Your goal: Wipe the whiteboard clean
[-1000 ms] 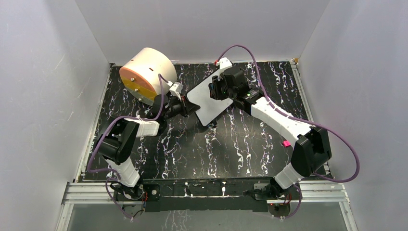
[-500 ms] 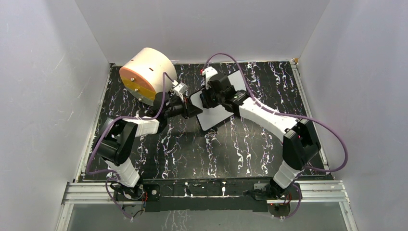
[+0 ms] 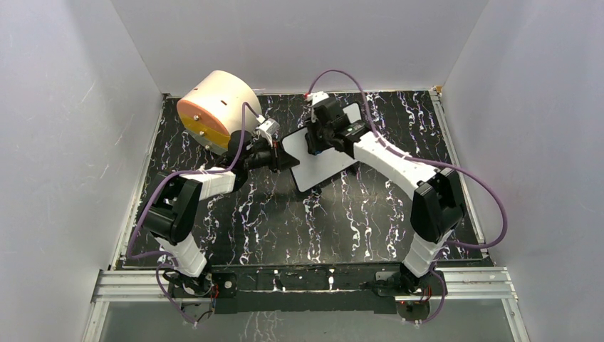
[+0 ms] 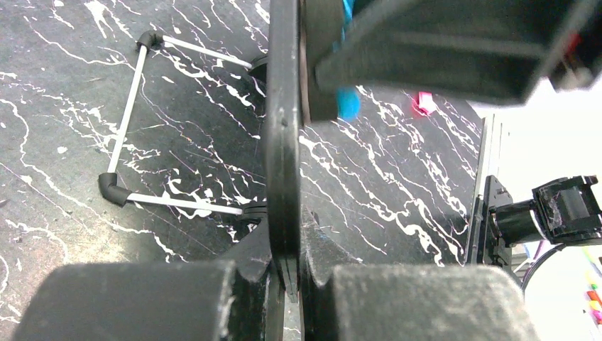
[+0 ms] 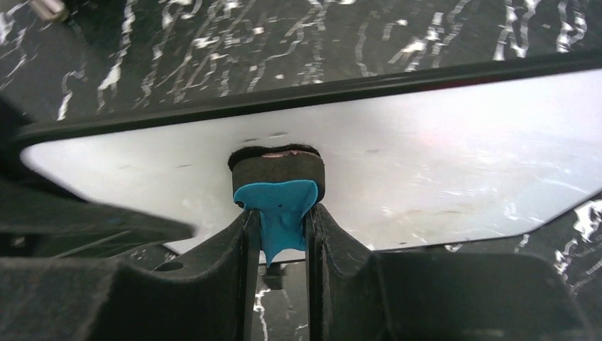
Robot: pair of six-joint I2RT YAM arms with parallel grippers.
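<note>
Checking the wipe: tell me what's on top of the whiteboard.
An eraser, blue-handled, pinched in the right gripper, presses its dark pad on the whiteboard. The surface under the pad and gripper is hidden.

Board (image 4: 282,142) shows up edge-on and upright here, pinched in the left gripper (image 4: 287,283). Blue eraser (image 4: 346,102) touches its right face. There's a pink bit (image 4: 426,104) on the marbled table (image 4: 106,106) behind.

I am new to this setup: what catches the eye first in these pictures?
The big cream cylinder with an orange face stands out at the far left of the table. At the centre, the left gripper clamps the whiteboard by its edge, while the right gripper presses a blue eraser on its face.
</note>
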